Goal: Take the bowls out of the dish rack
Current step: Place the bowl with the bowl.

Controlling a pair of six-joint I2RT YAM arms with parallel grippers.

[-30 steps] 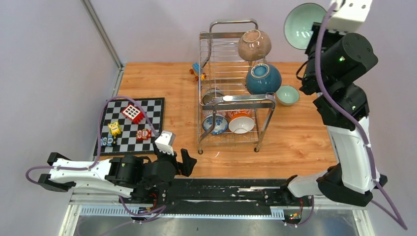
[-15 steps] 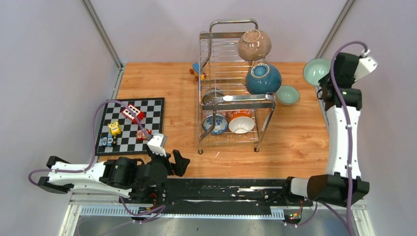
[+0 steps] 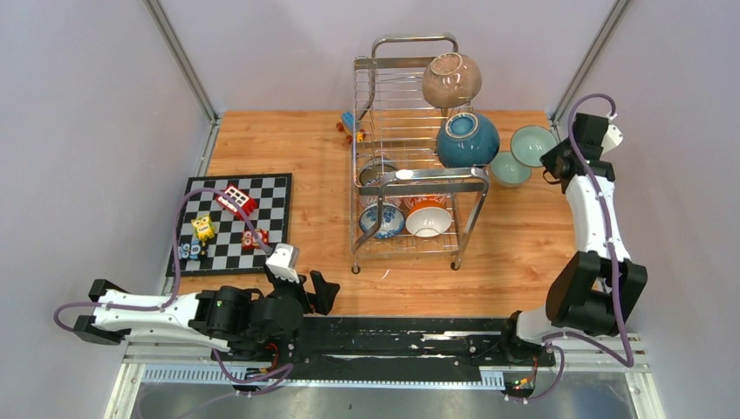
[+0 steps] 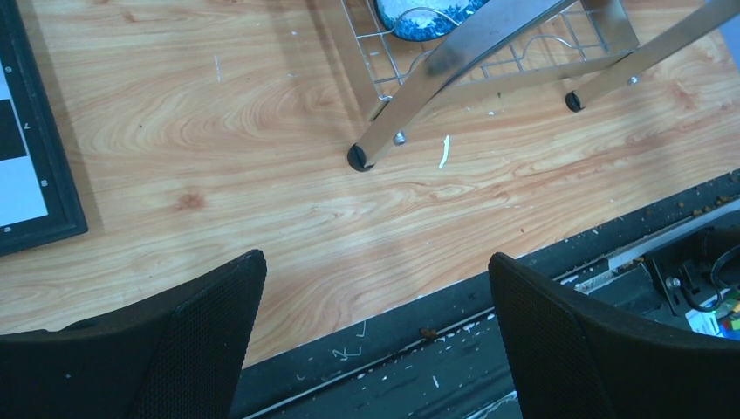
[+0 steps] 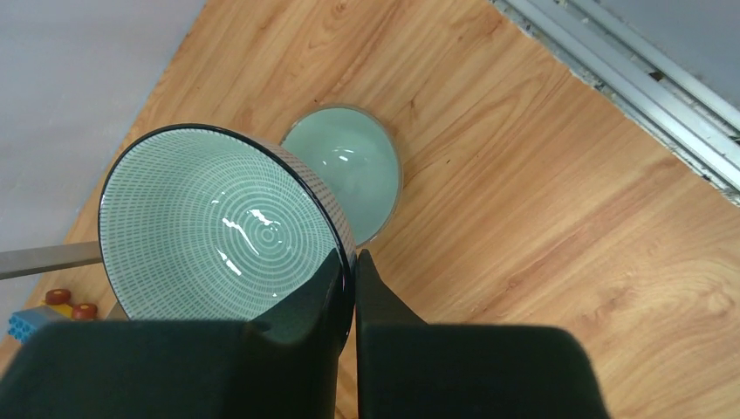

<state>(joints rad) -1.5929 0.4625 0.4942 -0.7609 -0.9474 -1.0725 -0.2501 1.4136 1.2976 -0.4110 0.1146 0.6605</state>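
Observation:
The chrome dish rack (image 3: pixel 415 40) stands mid-table. Its upper tier carries a speckled brown bowl (image 3: pixel 451 79) and a dark teal bowl (image 3: pixel 468 140). On the lower tier sit a blue-white bowl (image 3: pixel 382 221) and an orange-white one (image 3: pixel 428 221). A plain mint bowl (image 3: pixel 510 168) (image 5: pixel 353 170) rests on the table right of the rack. My right gripper (image 3: pixel 557 162) (image 5: pixel 352 257) is shut on the rim of a mint bowl with a fine pattern inside (image 3: pixel 532 144) (image 5: pixel 209 223), held beside the plain one. My left gripper (image 3: pixel 316 292) (image 4: pixel 375 260) is open and empty at the near edge, in front of the rack's foot (image 4: pixel 358 157).
A chequered board (image 3: pixel 279 188) with small toy blocks lies at the left. Another toy (image 3: pixel 351 127) sits behind the rack. A black rail (image 3: pixel 401 336) runs along the near edge. Metal posts and grey walls close in the back corners.
My right arm has come down from high above the back right corner, bringing the patterned mint bowl low next to the plain mint bowl. The left arm shifted slightly.

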